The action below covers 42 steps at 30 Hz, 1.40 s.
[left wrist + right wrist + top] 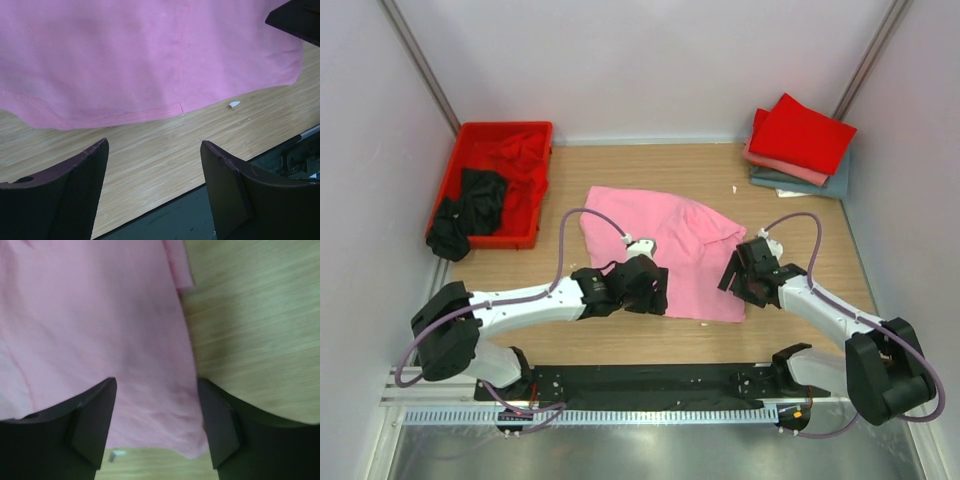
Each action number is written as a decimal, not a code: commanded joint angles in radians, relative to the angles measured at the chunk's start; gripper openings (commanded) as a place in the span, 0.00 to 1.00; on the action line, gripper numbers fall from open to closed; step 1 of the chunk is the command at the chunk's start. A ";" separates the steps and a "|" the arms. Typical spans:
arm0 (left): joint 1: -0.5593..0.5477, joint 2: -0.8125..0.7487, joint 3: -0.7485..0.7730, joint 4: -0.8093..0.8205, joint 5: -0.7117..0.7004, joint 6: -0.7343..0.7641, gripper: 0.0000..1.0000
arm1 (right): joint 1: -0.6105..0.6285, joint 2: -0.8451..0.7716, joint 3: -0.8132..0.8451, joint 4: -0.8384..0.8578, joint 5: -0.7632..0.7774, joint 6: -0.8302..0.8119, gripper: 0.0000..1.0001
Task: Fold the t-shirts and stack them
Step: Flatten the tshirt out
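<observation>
Pink shirt (660, 235) lies spread but rumpled on the table (620, 170), its near hem (125, 116) just ahead of your left pincer (638, 285) and its near right corner beneath your right pincer (745, 265). Both pincers are spread wide and hold nothing. The left one hangs over bare wood just short of the hem, and the right one straddles the shirt's side edge. Expect thin, light, limp cloth that sags, wrinkles and will not keep a crease unaided. Take it at the two hem corners, where the stitched edge gives you more to bite, and lift both together. The stack (800, 145) sits well beyond your right pincer, and the tray (505, 126) well beyond your left.
</observation>
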 commanded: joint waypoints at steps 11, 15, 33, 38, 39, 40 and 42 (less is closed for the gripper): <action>-0.002 -0.231 0.019 -0.165 -0.167 -0.022 0.75 | 0.225 -0.029 -0.050 0.165 -0.114 0.228 0.02; -0.002 -0.386 0.051 -0.365 -0.293 -0.030 0.78 | 0.524 0.141 0.218 0.251 -0.116 0.303 0.01; 0.001 -0.379 -0.132 -0.204 -0.183 -0.059 0.86 | 0.272 0.040 0.351 -0.206 0.263 0.030 1.00; 0.001 -0.179 -0.073 -0.126 -0.189 -0.015 0.88 | 0.112 0.011 0.300 -0.211 0.248 -0.039 1.00; 0.001 -0.149 -0.066 -0.124 -0.194 -0.001 0.88 | 0.089 0.011 0.289 -0.197 0.234 -0.043 1.00; 0.001 -0.103 -0.055 -0.124 -0.198 0.004 0.89 | 0.058 0.011 0.260 -0.184 0.216 -0.050 1.00; 0.001 -0.061 -0.052 -0.115 -0.218 0.010 0.89 | -0.021 0.019 0.231 -0.132 0.141 -0.073 1.00</action>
